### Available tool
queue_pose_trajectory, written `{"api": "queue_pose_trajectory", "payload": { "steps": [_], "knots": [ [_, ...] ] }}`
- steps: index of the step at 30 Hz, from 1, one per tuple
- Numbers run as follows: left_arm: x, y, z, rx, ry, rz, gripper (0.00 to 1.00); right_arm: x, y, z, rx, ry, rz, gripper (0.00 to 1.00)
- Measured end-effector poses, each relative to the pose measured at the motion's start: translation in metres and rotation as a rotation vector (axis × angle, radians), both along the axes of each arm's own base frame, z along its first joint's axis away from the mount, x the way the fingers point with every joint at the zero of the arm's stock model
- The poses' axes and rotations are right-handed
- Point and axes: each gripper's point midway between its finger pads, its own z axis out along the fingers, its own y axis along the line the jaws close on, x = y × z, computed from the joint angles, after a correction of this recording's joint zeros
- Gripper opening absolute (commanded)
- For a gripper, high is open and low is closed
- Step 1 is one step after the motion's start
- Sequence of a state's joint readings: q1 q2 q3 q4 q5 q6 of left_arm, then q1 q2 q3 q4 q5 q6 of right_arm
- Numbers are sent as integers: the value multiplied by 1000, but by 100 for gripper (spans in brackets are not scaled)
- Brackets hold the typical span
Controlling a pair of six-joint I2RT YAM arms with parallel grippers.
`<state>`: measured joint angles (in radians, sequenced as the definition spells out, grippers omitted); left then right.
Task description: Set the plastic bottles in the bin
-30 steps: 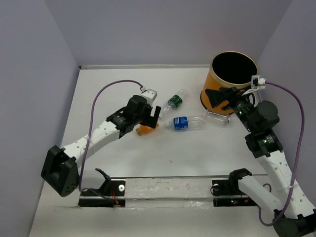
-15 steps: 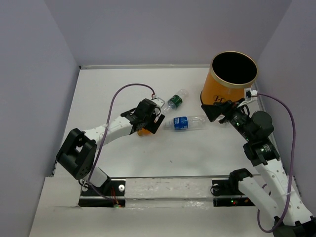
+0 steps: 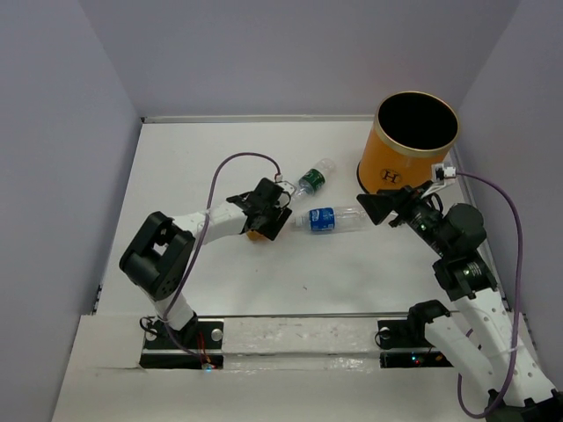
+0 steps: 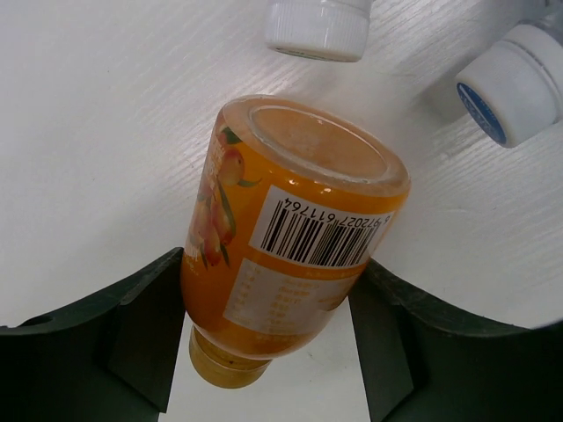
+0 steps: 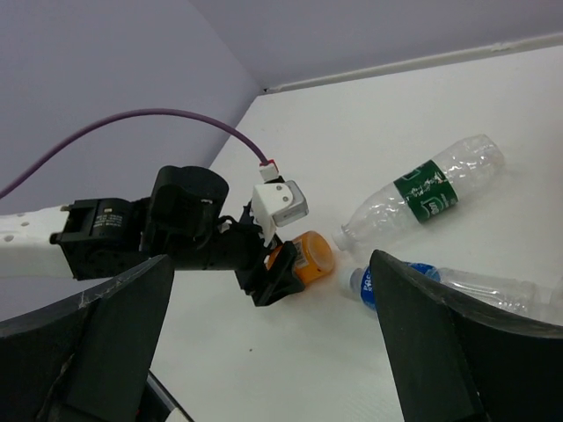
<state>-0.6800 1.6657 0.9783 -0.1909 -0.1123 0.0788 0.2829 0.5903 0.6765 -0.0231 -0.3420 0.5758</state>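
Observation:
An orange-filled bottle lies on the white table with its base toward the wrist camera. My left gripper is shut on it, one dark finger pressed to each side of the body. A green-labelled clear bottle and a blue-labelled clear bottle lie just to its right. Their caps show in the left wrist view. The orange bin stands upright at the back right. My right gripper hovers open at the blue-labelled bottle's right end, in front of the bin, holding nothing.
Purple walls close in the table at the left, back and right. A purple cable loops above the left arm and another trails from the right wrist. A clear rail runs along the near edge between the arm bases.
My left gripper has come down and shut on the orange-filled bottle. The right gripper has moved from the bin's side down and left toward the blue-labelled bottle.

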Motion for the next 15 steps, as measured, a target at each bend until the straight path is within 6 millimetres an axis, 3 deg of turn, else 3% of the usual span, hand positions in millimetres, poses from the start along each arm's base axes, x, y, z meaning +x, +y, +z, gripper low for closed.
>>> {"api": "queue_pose_trajectory", "payload": {
  "steps": [2, 8, 11, 15],
  "knots": [
    [1, 0, 0, 0, -1, 3, 46, -1, 1, -5, -5, 18, 8, 96],
    [0, 1, 7, -9, -9, 5, 46, -2, 6, -17, -12, 59, 39, 96],
    [-2, 0, 36, -64, -59, 8, 46, -2, 10, -27, -8, 104, 64, 96],
    [-14, -9, 116, -278, -210, -20, 45, 1, 19, -36, 6, 157, 104, 96]
  ]
}}
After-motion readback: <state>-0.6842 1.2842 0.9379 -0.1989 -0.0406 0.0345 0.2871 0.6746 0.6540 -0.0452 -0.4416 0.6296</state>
